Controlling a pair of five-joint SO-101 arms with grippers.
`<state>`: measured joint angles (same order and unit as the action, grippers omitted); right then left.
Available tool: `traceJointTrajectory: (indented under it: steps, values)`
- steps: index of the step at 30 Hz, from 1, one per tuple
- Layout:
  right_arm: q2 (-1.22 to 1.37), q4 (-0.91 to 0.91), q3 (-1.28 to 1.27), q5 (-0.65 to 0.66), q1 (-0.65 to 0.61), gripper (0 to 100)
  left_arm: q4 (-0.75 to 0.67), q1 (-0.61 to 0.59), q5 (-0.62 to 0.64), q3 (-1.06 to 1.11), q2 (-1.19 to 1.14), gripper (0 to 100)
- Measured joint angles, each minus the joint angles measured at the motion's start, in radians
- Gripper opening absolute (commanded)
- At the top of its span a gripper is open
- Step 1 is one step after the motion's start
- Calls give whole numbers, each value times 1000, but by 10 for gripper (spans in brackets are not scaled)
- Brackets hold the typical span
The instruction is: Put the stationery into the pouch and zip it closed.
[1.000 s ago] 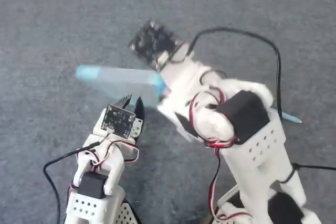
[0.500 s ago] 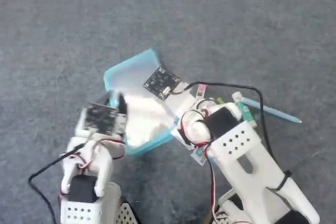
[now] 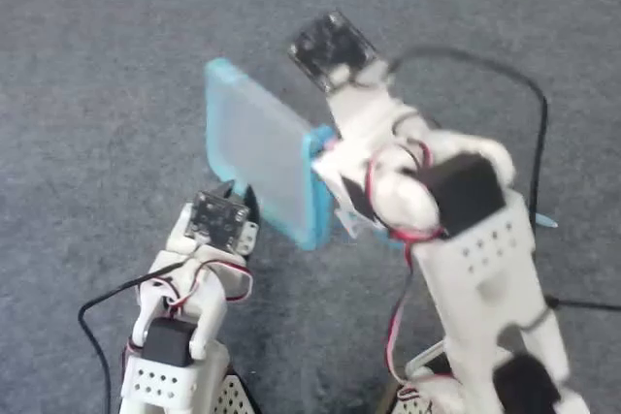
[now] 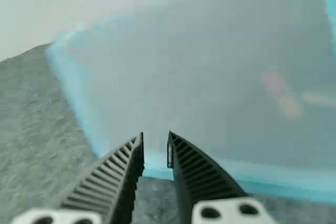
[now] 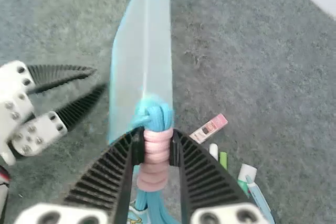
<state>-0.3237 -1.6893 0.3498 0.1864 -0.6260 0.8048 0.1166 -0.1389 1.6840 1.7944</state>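
Observation:
A translucent pouch (image 3: 260, 157) with cyan edges hangs tilted above the carpet, and my right gripper (image 3: 326, 154) holds it by its edge. In the right wrist view my right gripper (image 5: 156, 139) is shut on the pink zipper pull (image 5: 156, 153), which has a cyan cord; the pouch (image 5: 142, 61) shows edge-on beyond it. My left gripper (image 4: 155, 139) is nearly shut, close to the lower cyan edge of the pouch (image 4: 210, 87), with nothing between its fingers. It sits just below the pouch (image 3: 238, 199). Stationery lies on the carpet: a pink eraser (image 5: 209, 127) and several pens (image 5: 244, 174).
Grey carpet (image 3: 97, 94) covers the table, with a pale wall along the far edge. A light blue pen tip (image 3: 543, 221) pokes out past the right arm. Black cables (image 3: 505, 84) loop over the right arm, and one trails from the left arm (image 3: 97, 307).
The right arm dropped the pouch low over the carpet, then raised it; it now hangs steeply tilted. The left gripper shifted left and came back under the pouch.

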Motion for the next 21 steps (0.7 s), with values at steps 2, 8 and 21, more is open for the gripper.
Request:
traceJointTrajectory:
  steps: [2,8,21]
  values:
    - [61,-37,77,-3,-51,8,0,48,5,0,0,73]
    - [83,-63,38,35,-238,8,2,40,37,-9,0,73]
    - [-242,473,-945,81,-178,8,5,-149,83,-52,0,73]
